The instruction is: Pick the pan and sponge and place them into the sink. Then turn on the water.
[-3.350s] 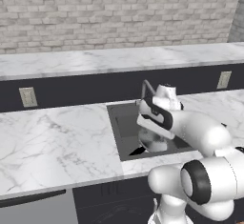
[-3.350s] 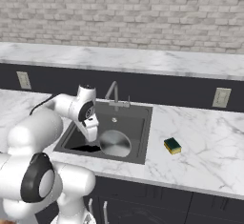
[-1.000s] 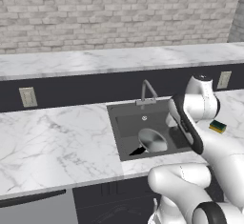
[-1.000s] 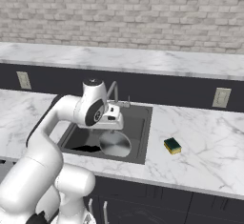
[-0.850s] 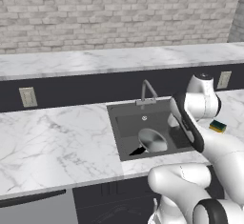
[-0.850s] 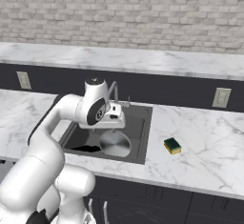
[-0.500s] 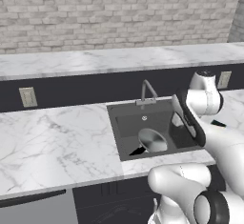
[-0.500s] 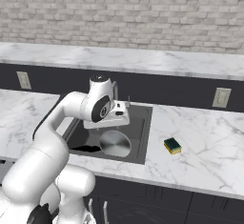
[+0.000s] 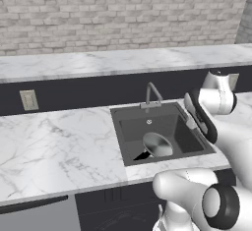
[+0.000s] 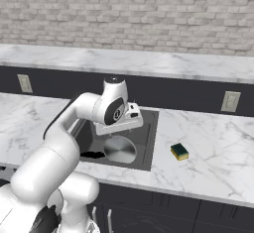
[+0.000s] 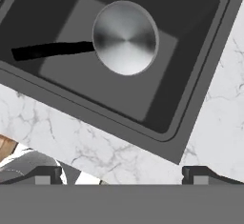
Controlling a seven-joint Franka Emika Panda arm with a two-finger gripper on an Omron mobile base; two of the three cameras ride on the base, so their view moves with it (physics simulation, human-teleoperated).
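Since the earlier frames the arm has been swinging out of the sink (image 10: 149, 143) toward the right, and the hand is now hanging over the sink's right rim instead of down inside the basin. The end effector (image 11: 121, 173) is standing wide open with nothing between its fingers (image 11: 47, 174), as it has been for the last second.

The pan (image 11: 125, 37) is lying flat on the sink floor, unmoved, with its black handle (image 11: 50, 50) pointing toward the front left corner; it is also showing in the left base view (image 9: 157, 144) and the right base view (image 10: 119, 150). The sponge (image 10: 179, 151) is sitting on the marble desk (image 10: 208, 162) to the right of the sink, apart from the rim, where it was before. The faucet (image 9: 151, 93) is rising behind the basin, and no water is running from it.

No writing or labels are readable. Wall outlets (image 10: 230, 101) are showing on the dark backsplash under a brick wall (image 9: 123, 14). The wrist is partly covering the sink's right edge in the left base view.
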